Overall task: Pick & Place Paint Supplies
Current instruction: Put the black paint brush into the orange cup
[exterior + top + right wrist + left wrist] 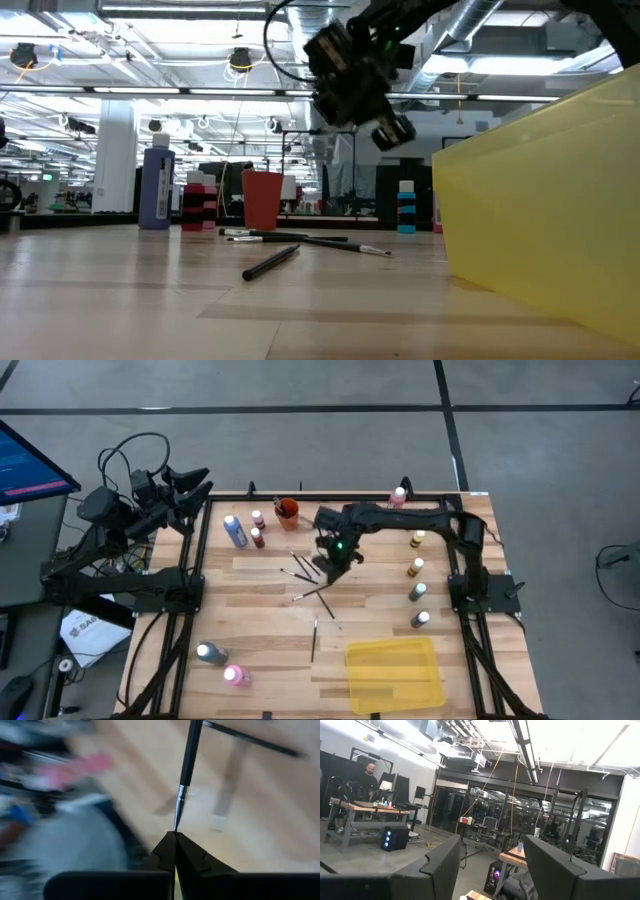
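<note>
Paintbrush (186,767) pinched by its bristle tip in my right gripper (175,837), lifted over the scattered brushes (300,570) below; bottles (416,568) untouched, yellow tray (395,675) bare, nearly everything left.

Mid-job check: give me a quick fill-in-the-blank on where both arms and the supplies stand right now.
1. The right gripper is shut on a ____.
2. The left gripper waits past the table's ____ edge.
3. The tray is coloured ____.
4. The blue bottle lies near the ____ cup.

Missing words: paintbrush; left; yellow; orange
</note>
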Controlling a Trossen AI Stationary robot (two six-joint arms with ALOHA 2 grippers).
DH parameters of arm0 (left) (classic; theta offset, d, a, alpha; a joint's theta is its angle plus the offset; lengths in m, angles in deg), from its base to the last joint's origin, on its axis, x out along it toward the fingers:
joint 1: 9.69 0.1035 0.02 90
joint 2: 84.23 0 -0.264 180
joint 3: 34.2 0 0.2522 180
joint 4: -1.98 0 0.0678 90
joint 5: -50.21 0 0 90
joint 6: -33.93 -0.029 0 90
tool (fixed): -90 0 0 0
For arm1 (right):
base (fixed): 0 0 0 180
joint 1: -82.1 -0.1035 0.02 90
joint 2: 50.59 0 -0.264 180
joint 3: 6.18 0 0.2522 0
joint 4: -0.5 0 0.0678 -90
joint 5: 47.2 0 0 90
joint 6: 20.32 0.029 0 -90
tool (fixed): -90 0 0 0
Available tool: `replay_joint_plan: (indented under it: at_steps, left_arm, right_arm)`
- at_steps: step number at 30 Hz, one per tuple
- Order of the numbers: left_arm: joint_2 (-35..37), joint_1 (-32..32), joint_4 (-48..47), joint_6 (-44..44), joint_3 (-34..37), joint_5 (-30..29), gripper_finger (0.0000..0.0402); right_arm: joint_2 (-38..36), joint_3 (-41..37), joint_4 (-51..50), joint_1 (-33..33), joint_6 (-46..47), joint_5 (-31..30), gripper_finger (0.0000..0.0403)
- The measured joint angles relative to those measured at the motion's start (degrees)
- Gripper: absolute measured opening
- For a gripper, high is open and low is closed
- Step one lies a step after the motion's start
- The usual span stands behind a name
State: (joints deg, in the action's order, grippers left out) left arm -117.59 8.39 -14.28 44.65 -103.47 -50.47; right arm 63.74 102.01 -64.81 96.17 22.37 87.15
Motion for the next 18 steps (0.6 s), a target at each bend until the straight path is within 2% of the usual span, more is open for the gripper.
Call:
replay_joint_plan:
  at_steps: [4, 12, 14, 18]
  left_arm:
    - [0.0, 0.0, 0.0, 0.0, 0.0, 0.0, 0.0211]
    - [0.0, 0.0, 0.1, 0.0, 0.0, 0.0, 0.0211]
    - [0.0, 0.0, 0.1, 0.0, 0.0, 0.0, 0.0211]
    - [0.0, 0.0, 0.1, 0.0, 0.0, 0.0, 0.0211]
  right_arm:
    - [-1.6, 0.1, 10.1, 2.6, 12.7, 6.4, 0.0]
    - [-1.8, 0.1, 32.1, 9.2, 35.3, 9.9, 0.0]
    - [-1.6, 0.1, 36.4, 10.3, 38.9, 10.0, 0.0]
    - [-1.0, 0.1, 37.3, 12.3, 40.8, 9.8, 0.0]
